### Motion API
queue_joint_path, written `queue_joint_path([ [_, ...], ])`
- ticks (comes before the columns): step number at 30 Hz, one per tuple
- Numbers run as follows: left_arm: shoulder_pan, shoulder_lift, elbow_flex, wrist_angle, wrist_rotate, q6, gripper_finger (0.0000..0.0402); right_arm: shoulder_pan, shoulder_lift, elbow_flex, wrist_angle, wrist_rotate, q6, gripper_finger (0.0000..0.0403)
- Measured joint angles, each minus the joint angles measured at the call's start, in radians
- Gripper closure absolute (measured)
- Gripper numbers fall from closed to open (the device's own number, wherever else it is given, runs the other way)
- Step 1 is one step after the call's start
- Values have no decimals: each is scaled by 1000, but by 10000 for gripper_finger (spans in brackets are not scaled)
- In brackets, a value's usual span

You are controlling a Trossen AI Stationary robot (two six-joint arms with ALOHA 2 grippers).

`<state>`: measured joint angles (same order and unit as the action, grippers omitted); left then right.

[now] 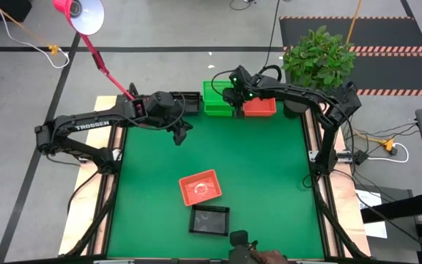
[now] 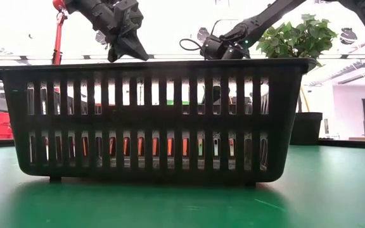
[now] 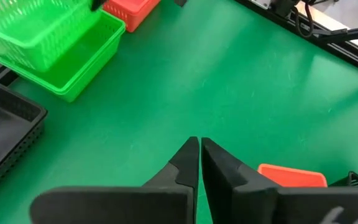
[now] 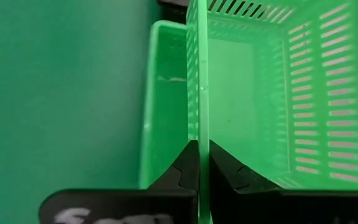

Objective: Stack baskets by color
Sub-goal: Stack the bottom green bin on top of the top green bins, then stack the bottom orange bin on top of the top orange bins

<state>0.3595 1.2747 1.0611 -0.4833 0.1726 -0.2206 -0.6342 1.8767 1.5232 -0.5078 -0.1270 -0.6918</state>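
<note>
Two bright green baskets sit at the table's far edge. The upper one [image 4: 272,93] is tilted over the lower one [image 4: 160,93], and my right gripper [image 1: 237,110] is shut on its wall. An orange-red basket [image 1: 259,108] stands right beside them and a black basket [image 3: 5,137] to their left. A second orange-red basket [image 1: 199,188] and a second black basket [image 1: 209,220] lie near the front edge. My left gripper [image 3: 199,146] hovers shut over bare table, left of the green pair, holding nothing. My right gripper pinches the upper green basket's mesh wall [image 4: 199,134] on the side toward the bare mat, one finger [image 4: 229,174] inside and the other outside. The fingers slant down from above, from the table's right. The basket sits tilted, partly inside the lower green basket.
A potted plant [image 1: 318,57] stands at the far right corner and a pink lamp [image 1: 79,15] on a red arm at the far left. The near black basket [image 2: 157,120] fills the low view. Bare green mat [image 1: 269,169] lies across the middle.
</note>
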Motion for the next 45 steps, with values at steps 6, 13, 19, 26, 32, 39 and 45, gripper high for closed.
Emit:
queue_joint_path([
  [6,0,0,0,0,0,11,376,32,0,-2,-28,0,43,401],
  [13,0,0,0,-9,1,13,396,54,0,-53,11,76,54,401],
  [19,0,0,0,-22,1,13,389,53,0,-84,18,79,67,394],
  [26,0,0,0,-22,1,21,375,54,0,-103,93,129,53,380],
  [32,0,0,0,-22,1,21,390,60,0,-103,108,126,52,358],
  [39,0,0,0,-23,9,-8,393,70,0,-103,118,126,52,307],
  [45,-27,0,0,-92,45,-60,368,77,-42,-103,110,128,53,264],
])
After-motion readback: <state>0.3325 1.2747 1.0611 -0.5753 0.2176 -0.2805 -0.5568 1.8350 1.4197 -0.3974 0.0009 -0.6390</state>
